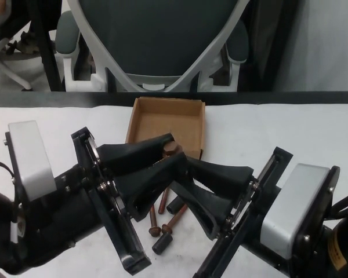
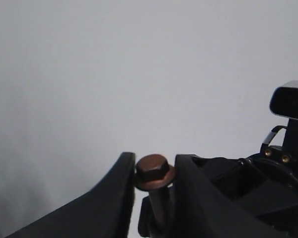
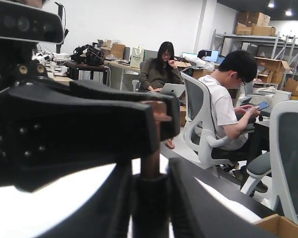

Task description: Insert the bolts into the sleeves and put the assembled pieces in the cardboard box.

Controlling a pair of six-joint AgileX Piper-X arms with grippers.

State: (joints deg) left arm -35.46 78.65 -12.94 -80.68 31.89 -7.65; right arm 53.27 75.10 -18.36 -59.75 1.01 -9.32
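Rusty bolt [image 2: 153,171] in right hand's sleeve, three loose bolts [image 1: 153,217], two loose sleeves [image 1: 162,243]

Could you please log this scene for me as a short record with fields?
left end effector: opening around a bolt, head between its fingers
right end effector: shut on a sleeve, the bolt's shank meeting it
bench: loose bolts and loose sleeves between the two arms
cardboard box: open, beyond them
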